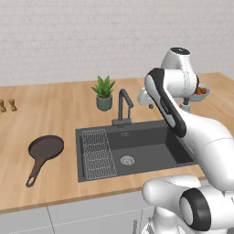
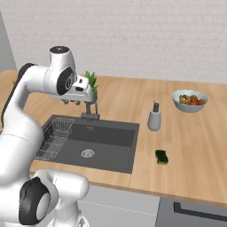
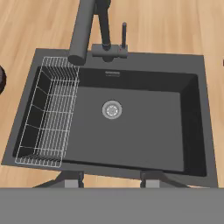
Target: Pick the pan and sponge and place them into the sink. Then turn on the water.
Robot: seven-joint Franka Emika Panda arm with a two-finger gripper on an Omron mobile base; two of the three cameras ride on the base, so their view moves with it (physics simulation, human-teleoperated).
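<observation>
The dark pan (image 1: 45, 148) lies on the wooden counter left of the sink (image 1: 146, 153), handle pointing toward the front edge; a sliver of the pan (image 3: 1, 78) shows in the hand view. Right of the sink (image 2: 106, 142), the small green sponge (image 2: 162, 156) rests on the counter. My gripper (image 2: 72, 102) hovers high over the basin (image 3: 135, 131) by the faucet (image 2: 91, 110). Its fingertips (image 3: 70, 177) stand apart with nothing between them. No water falls from the spout (image 3: 78, 54).
A wire rack (image 1: 97, 153) fills the sink's left side. A potted plant (image 1: 104, 93) stands behind the faucet. On the right are a soap dispenser (image 2: 154, 116) and a fruit bowl (image 2: 189, 100). Two small shakers (image 1: 7, 105) stand far left.
</observation>
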